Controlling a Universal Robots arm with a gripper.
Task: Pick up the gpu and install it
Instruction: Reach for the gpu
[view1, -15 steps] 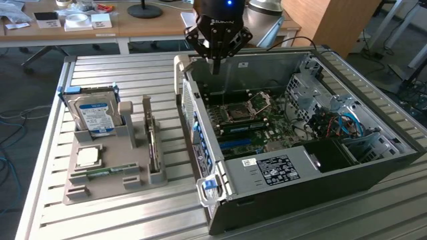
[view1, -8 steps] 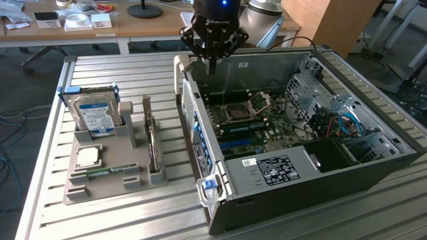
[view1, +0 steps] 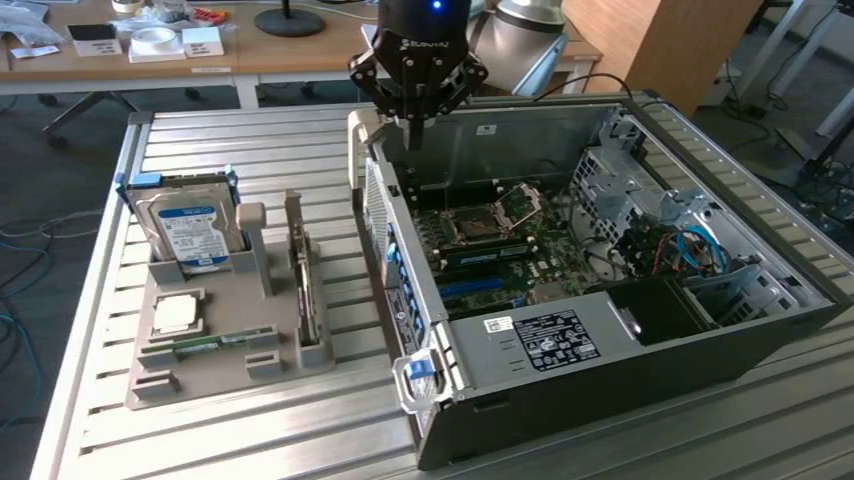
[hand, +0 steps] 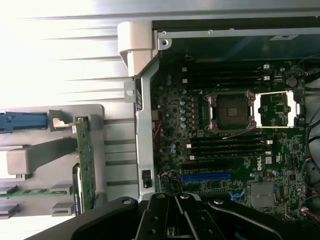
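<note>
Black gripper (view1: 415, 138) (hand: 175, 210), fingers pressed together, nothing between them and nothing touched. It hangs point-down over the far end of the open computer case (view1: 601, 400), close to the wall on the holder's side. Below it in the wrist view: the motherboard (hand: 225, 150) with its bare CPU socket (hand: 231, 112) and a blue expansion slot (hand: 205, 176).

The gpu (view1: 306, 290) (hand: 85, 165) is not picked up. It sits in a slot of the grey holder (view1: 200, 385) (hand: 117, 150) on the slatted metal surface (view1: 267, 160), just beside the case and well apart from the gripper.
- Look: a thin green circuit board seen edge-on. A dark strip lies along the face turned away from the case. Further detail on that face cannot be made out.
- Pose: upright on its long edge.
- Long axis: level with the surface, parallel to the case's side wall, running from near to far in the exterior view.

Farther across the holder, away from the case:
- A slim green RAM stick (view1: 220, 342) (hand: 30, 192), standing on its long edge.
- A silver hard drive (view1: 191, 228) with a blue-and-white label, standing upright.

Beyond the surface is a wooden desk (view1: 307, 55) with small white boxes on it.
</note>
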